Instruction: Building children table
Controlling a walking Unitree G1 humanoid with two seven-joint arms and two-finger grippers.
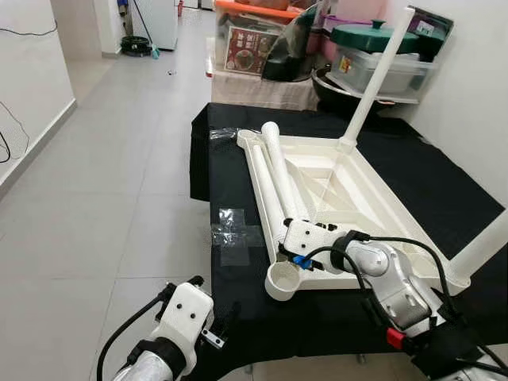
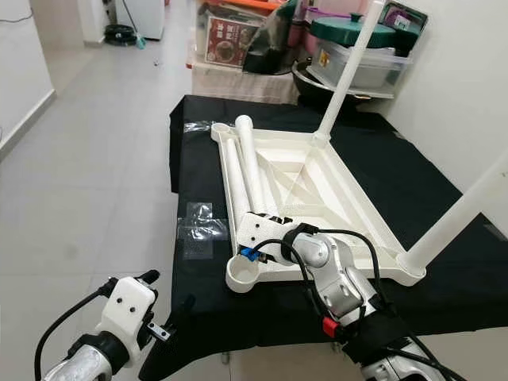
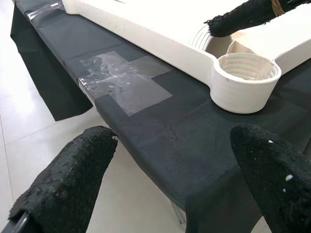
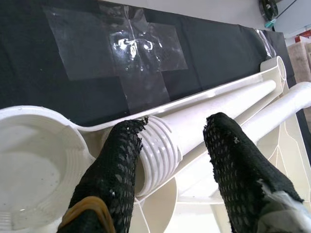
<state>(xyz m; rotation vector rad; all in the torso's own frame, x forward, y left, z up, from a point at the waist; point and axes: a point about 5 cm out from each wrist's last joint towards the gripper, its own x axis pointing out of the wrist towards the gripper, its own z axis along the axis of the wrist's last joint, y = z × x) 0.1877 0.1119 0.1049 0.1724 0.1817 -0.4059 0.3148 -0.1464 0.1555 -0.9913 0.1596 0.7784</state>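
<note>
Item: right gripper (image 4: 170,160), fingers spread astride loose table leg (image 4: 204,119); clamp squarely behind the threaded end, then steer to empty corner socket (image 1: 282,279); left gripper (image 3: 170,179) released, idle.

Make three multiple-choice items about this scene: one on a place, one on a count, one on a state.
1. Where does the white plastic tabletop lie?
A. on the black cloth
B. on the grey floor
C. on a shelf

2. How many white legs stand upright in its corners?
A. none
B. two
C. four

3. How are the right gripper's fingers?
A. closed on tape
B. open around the threaded end of a loose white leg
C. inside the empty corner socket

A: cloth under it. B: two stand. C is wrong; B: fingers straddle it.
</note>
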